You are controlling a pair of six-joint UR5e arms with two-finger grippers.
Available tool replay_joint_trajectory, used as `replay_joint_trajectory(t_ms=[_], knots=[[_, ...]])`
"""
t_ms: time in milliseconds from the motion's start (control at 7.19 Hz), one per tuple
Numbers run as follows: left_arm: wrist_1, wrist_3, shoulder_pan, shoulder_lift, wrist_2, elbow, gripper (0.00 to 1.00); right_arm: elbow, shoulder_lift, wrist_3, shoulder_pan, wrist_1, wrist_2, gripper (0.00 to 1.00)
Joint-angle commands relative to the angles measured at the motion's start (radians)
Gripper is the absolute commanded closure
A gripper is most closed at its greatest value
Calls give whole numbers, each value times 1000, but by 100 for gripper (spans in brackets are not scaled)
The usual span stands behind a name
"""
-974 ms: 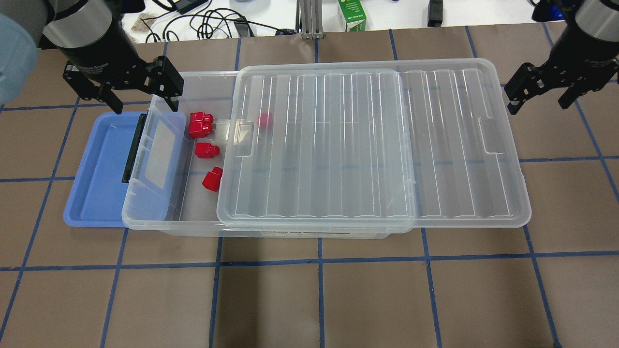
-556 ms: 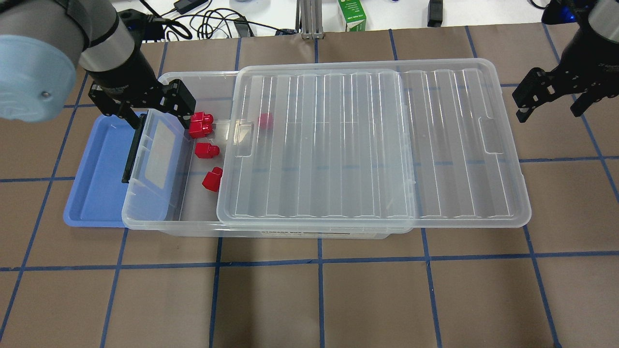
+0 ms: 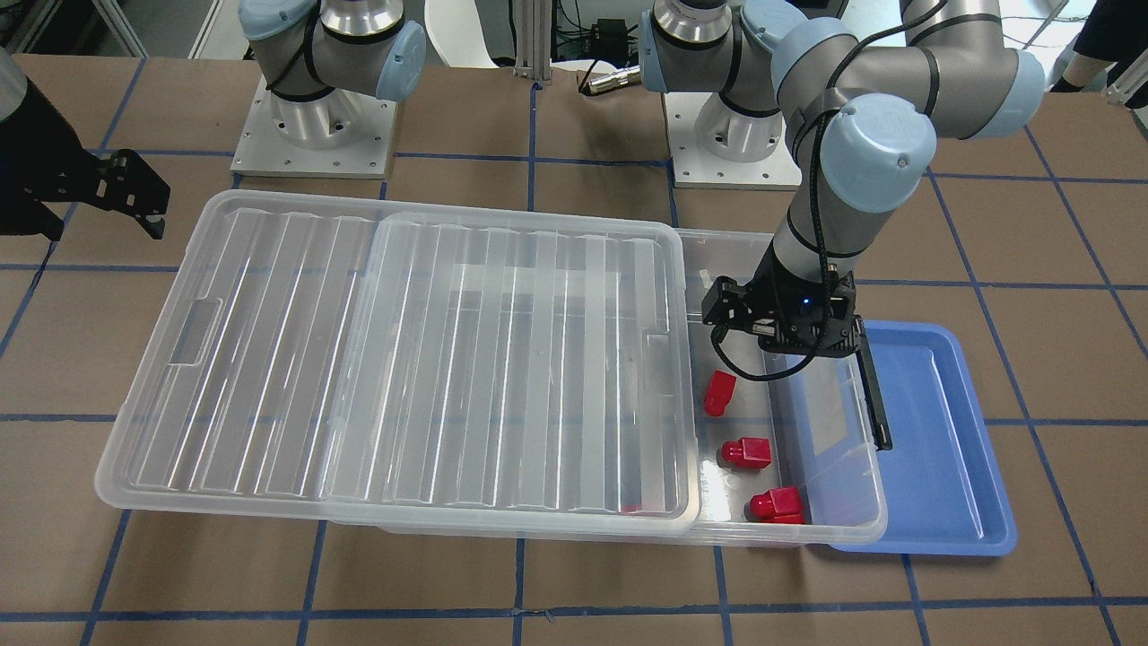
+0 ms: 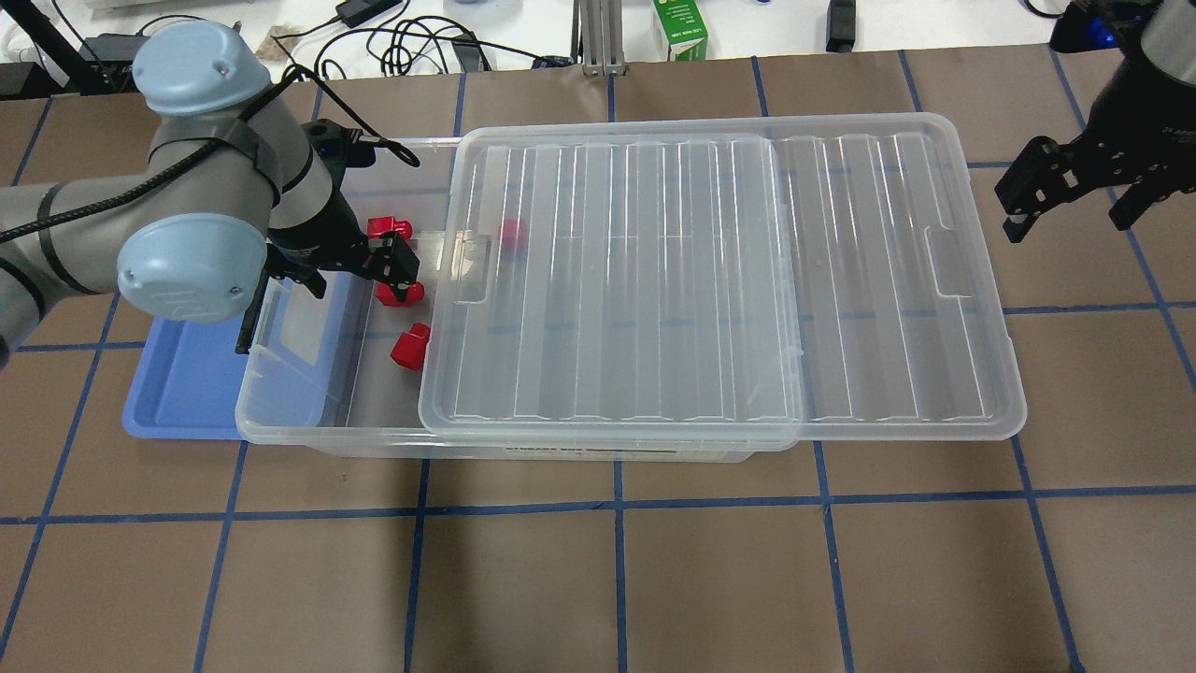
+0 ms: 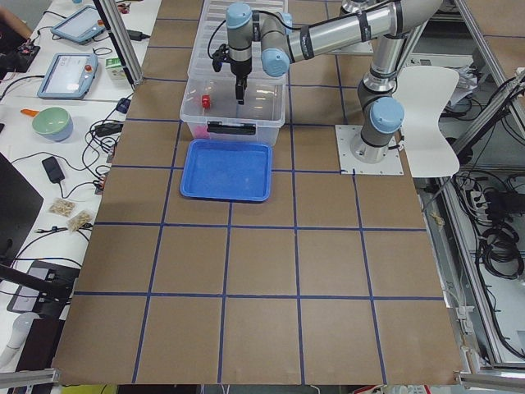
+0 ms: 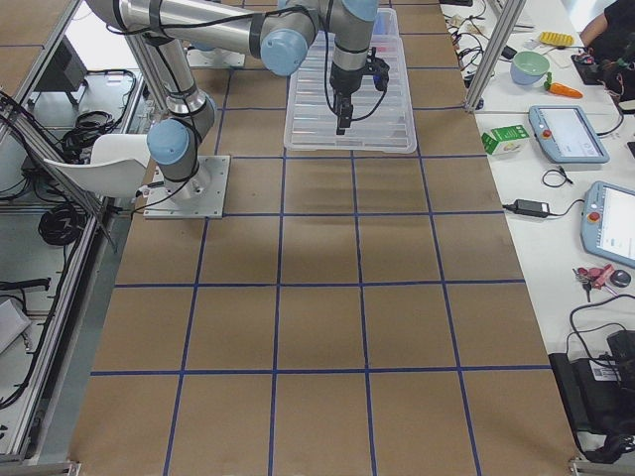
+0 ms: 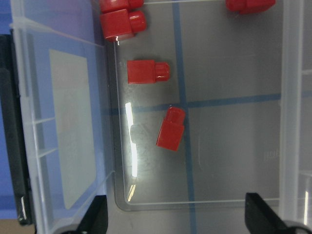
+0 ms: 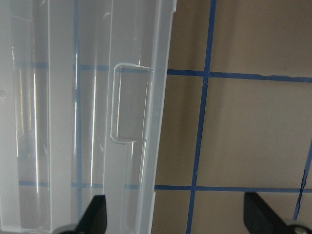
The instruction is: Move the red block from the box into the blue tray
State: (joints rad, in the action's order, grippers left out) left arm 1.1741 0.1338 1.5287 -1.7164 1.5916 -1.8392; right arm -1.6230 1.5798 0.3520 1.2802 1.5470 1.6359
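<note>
The clear box [image 4: 280, 416] has its ribbed lid [image 4: 710, 271] slid toward my right, so its left end is open. Four red blocks lie in the opening [image 4: 408, 346] [image 3: 747, 452] [image 3: 778, 504], and one more shows dimly under the lid [image 4: 512, 232]. My left gripper [image 4: 360, 276] is open and empty above the opening. In the left wrist view [image 7: 178, 219] five blocks [image 7: 148, 72] [image 7: 170, 128] lie ahead of its fingers. The blue tray [image 4: 182, 374] sits partly under the box's left end. My right gripper [image 4: 1070, 217] is open and empty beyond the lid's right edge.
A black latch [image 4: 252, 308] hangs on the box's left end over the tray. A green carton [image 4: 680, 28] and cables lie beyond the table's far edge. The brown table [image 4: 617, 579] carries a grid of blue tape.
My left arm has swung from above the tray's far end toward the near right, over the box opening, and now partly covers a block. My right gripper has shifted slightly right.
</note>
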Motion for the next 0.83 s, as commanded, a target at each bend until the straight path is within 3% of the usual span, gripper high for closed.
replay_joint_trajectory(t_ms=[0, 695], knots=[[-48, 13, -1, -60, -1, -17, 0, -9, -1, 1, -1, 4, 2, 0], [-88, 30, -10, -92, -2, -60, 0, -11, -1, 5, -4, 1, -5, 0]])
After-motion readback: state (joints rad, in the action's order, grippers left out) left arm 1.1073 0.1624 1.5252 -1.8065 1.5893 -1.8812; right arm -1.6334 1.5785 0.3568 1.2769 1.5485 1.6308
